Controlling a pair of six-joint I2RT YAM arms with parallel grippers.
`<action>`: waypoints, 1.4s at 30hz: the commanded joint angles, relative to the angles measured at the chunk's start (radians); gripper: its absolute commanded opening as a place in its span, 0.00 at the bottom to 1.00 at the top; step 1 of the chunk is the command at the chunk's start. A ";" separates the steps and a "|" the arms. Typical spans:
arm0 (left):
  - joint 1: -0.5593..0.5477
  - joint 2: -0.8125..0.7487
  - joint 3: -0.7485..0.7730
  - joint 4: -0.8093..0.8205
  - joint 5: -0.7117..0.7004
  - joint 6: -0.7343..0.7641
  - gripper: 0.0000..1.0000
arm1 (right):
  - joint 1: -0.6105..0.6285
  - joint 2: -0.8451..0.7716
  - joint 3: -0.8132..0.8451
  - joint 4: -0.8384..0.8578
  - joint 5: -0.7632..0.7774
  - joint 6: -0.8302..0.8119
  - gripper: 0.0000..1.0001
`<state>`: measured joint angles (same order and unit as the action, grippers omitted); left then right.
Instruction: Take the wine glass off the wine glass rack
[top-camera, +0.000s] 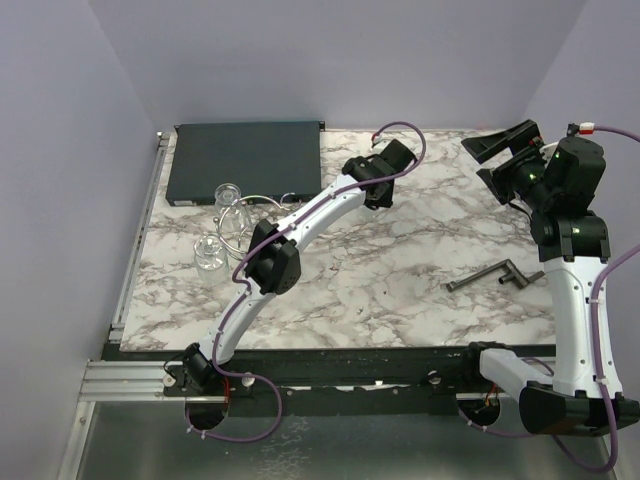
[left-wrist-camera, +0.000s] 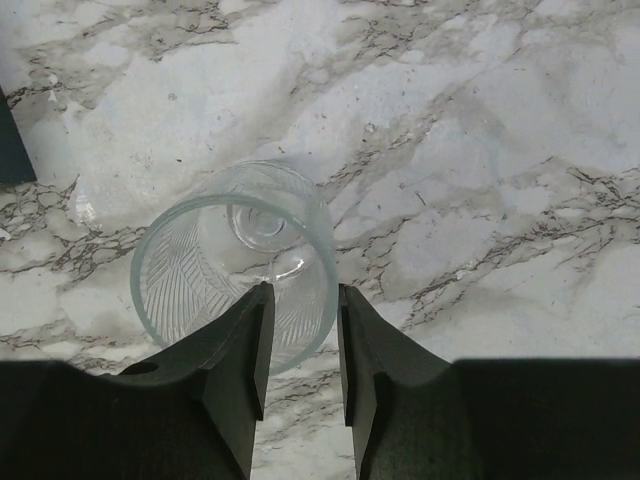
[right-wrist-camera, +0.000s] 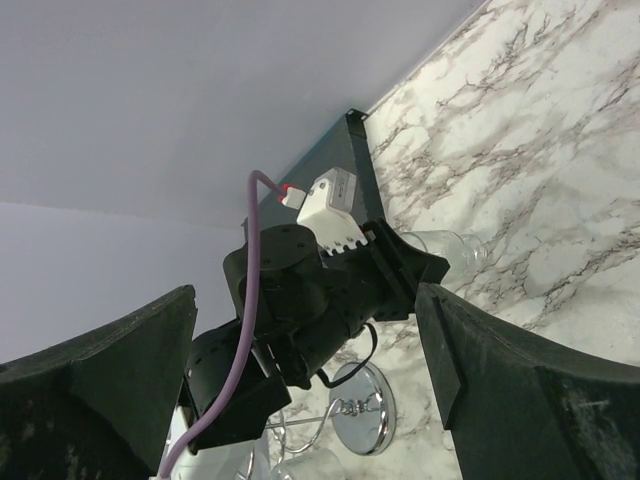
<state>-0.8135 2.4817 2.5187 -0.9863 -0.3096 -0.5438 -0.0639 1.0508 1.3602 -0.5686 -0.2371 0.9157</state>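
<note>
The left pincer (left-wrist-camera: 302, 292) hovered over the marble table (left-wrist-camera: 480, 150), its two dark fingers (left-wrist-camera: 245, 350) a little apart and clamped on nothing. The wine glass (left-wrist-camera: 190, 270) stood directly beneath it, apparently upright, its near rim passing through the gap between the fingers. It looked thin, light, slick and breakable; a gentle pinch on the rim wall or stem would likely suit it. The wine glass rack (right-wrist-camera: 365, 408) sat well apart from the pincer, by that arm's elbow, with two other glasses (top-camera: 208, 252) beside it. A dark flat box (top-camera: 250, 160) lay near the pincer's left. The right pincer (top-camera: 497, 163) hung wide apart and empty, well away; a grey T-shaped bar (top-camera: 495, 275) lay near it.
</note>
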 joint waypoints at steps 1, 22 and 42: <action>-0.008 -0.047 0.068 -0.008 -0.036 0.028 0.38 | 0.002 -0.009 0.003 0.029 -0.026 -0.006 0.98; -0.034 -0.191 0.106 -0.003 -0.036 0.038 0.42 | 0.001 -0.008 0.014 0.006 -0.063 -0.028 0.98; -0.055 -0.555 -0.033 0.035 -0.057 0.044 0.50 | 0.053 -0.040 -0.173 0.060 -0.305 -0.038 0.97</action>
<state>-0.8627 2.0525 2.5393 -0.9745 -0.3313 -0.5117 -0.0532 1.0290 1.2388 -0.5632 -0.4618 0.8707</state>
